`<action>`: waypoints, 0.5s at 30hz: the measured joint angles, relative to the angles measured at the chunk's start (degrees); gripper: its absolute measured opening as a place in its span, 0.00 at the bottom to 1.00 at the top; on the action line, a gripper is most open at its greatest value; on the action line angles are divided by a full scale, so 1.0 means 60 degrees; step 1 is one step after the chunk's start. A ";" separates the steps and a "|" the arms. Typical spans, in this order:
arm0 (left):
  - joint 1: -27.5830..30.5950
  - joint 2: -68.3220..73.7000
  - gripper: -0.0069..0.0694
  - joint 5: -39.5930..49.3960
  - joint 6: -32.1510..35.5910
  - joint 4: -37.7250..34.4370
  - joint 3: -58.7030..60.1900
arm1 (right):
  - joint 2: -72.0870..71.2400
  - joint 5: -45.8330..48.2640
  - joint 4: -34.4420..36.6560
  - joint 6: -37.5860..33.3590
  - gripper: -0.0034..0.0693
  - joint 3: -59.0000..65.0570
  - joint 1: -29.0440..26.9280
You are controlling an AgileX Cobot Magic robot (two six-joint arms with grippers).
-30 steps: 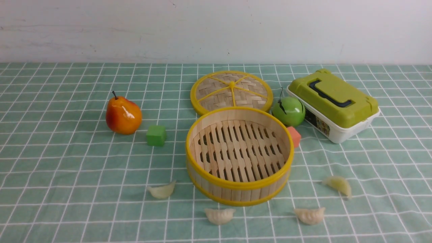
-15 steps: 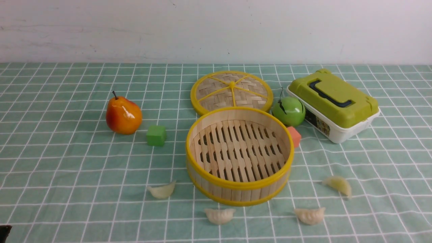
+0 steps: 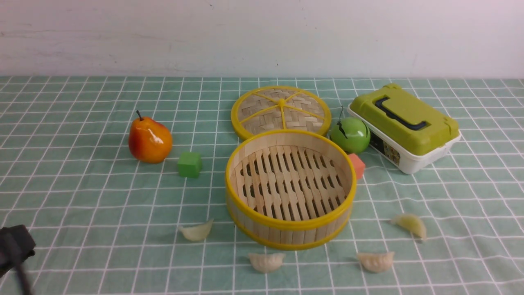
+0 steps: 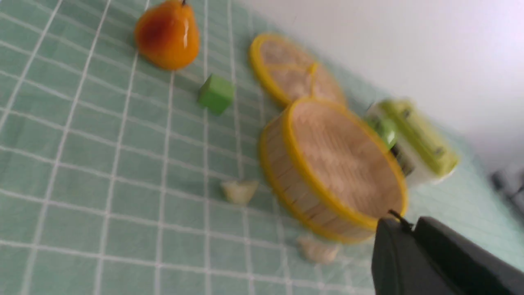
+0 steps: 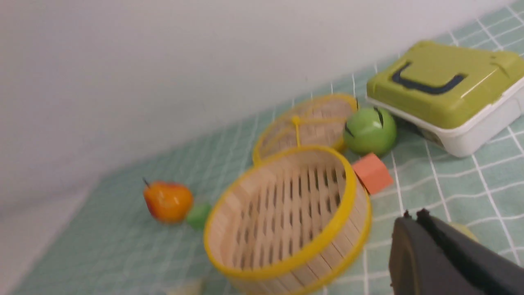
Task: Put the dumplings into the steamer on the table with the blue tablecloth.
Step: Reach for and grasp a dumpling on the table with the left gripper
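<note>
The empty steamer stands mid-table on the blue tablecloth. Four dumplings lie on the cloth near it: front left, front, front right and right. My left gripper shows at the lower left corner, far from them. In the left wrist view it is shut and empty, short of the steamer and two dumplings. My right gripper is shut and empty beside the steamer, partly hiding a dumpling.
The woven lid lies behind the steamer. A pear and green cube stand at the left. A green apple, orange cube and green-lidded box stand at the right. A wall closes the back.
My left gripper has come into the front view at the lower left corner and moved up and inward. The dumplings and steamer have not moved.
</note>
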 joint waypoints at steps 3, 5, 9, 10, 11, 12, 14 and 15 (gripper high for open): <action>-0.0031 0.1823 0.07 0.1521 0.1419 0.0582 -0.1188 | 0.1791 0.1965 -0.0364 -0.1414 0.02 -0.1127 0.0010; -0.0354 0.2931 0.07 0.2269 0.2492 0.0897 -0.1888 | 0.2711 0.3133 -0.0520 -0.2090 0.02 -0.1722 0.0205; -0.1770 0.4804 0.07 0.3124 0.3989 0.1300 -0.2977 | 0.3645 0.3611 -0.0589 -0.2445 0.02 -0.2173 0.0973; -0.1934 0.4986 0.07 0.3155 0.4021 0.1325 -0.3075 | 0.3666 0.3611 -0.0600 -0.2453 0.02 -0.2183 0.1016; -0.2504 0.5624 0.07 0.3352 0.4120 0.1582 -0.3434 | 0.3764 0.3611 -0.0640 -0.2490 0.02 -0.2216 0.1330; -0.2815 0.5988 0.07 0.3420 0.4107 0.1787 -0.3641 | 0.3786 0.3611 -0.0691 -0.2511 0.02 -0.2225 0.1481; -0.3316 0.6731 0.07 0.3433 0.3955 0.2302 -0.4016 | 0.3806 0.3620 -0.0814 -0.2535 0.02 -0.2225 0.1638; -0.3851 0.7474 0.07 0.3315 0.3625 0.2919 -0.4530 | 0.3806 0.3620 -0.0952 -0.2579 0.03 -0.2225 0.1715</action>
